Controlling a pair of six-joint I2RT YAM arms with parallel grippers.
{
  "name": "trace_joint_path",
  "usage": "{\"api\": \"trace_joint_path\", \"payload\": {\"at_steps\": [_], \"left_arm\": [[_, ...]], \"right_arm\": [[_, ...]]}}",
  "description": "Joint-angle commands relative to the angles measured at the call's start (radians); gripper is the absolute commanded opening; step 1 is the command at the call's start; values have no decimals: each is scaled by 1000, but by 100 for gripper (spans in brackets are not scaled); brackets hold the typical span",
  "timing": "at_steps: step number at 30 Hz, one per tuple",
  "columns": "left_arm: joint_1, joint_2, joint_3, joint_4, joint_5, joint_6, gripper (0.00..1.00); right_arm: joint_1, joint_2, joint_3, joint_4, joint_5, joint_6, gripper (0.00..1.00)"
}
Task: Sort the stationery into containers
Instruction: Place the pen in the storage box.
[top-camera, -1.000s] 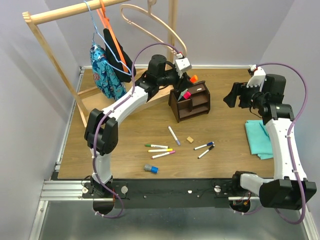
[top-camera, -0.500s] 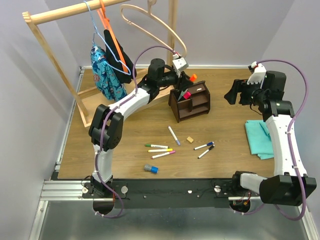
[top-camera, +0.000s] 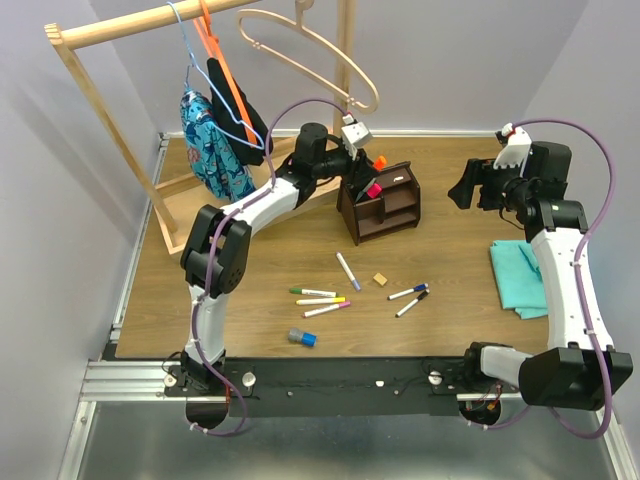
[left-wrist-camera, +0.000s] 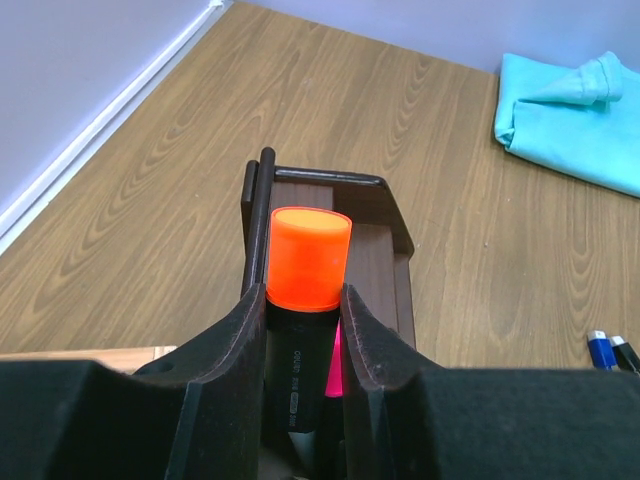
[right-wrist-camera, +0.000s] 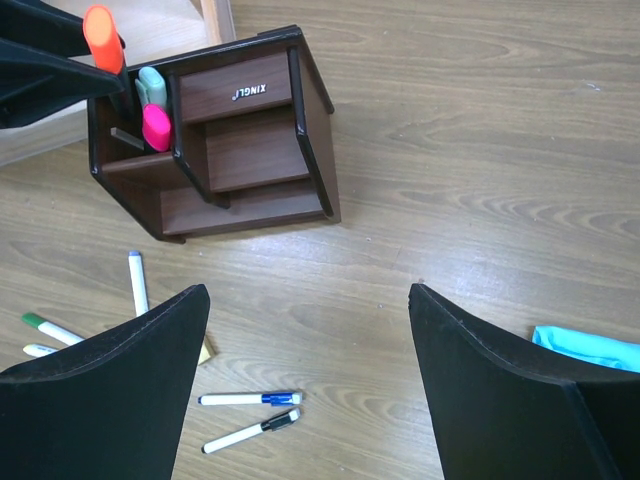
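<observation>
The wooden table (top-camera: 455, 255) sits in a pale-walled corner, with a tall clothes rack (top-camera: 95, 35) at the back left and a folded teal cloth (top-camera: 518, 275) on the right. The dark brown organiser (top-camera: 382, 205) stands near the back middle.

The left gripper (left-wrist-camera: 303, 300) is clamped on the orange highlighter (left-wrist-camera: 310, 255). It holds it upright, orange end up, over the organiser's rear corner compartment. That pose looks chosen so the pen can go in end-first beside the pink-ended highlighter (right-wrist-camera: 156, 127) already standing there. Whether its lower end has entered the compartment cannot be told.

The right gripper (right-wrist-camera: 308, 300) hangs to the right of the organiser, fingers wide apart and holding nothing. It is probably parked there so the 2 arms do not crowd each other.

In front of the organiser, well apart from it, lie 6 thin markers (top-camera: 347, 270), the tan cube (top-camera: 380, 279) and the grey-blue cylinder (top-camera: 302, 338). Most of the sorting looks not yet done.
</observation>
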Motion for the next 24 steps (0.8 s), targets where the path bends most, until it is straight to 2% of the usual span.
{"api": "trace_joint_path", "payload": {"at_steps": [1,8,11,13,18,24], "left_arm": [[9,20,-32,9,6,-4,0],[20,1,-83,37,60,-17,0],[20,-8,-101,38,66,-18,4],[20,-17,-115,37,65,-17,14],[20,-40,-132,17,65,-3,29],[23,-63,-146,-1,48,42,36]], "right_arm": [[-10,12,-8,16,24,-12,88],[-10,13,-16,17,21,-15,88],[-10,12,-25,22,13,-12,88],[-10,13,-27,24,10,-10,88],[-10,10,-30,25,7,-10,88],[-10,-5,-41,27,-1,-5,88]]}}
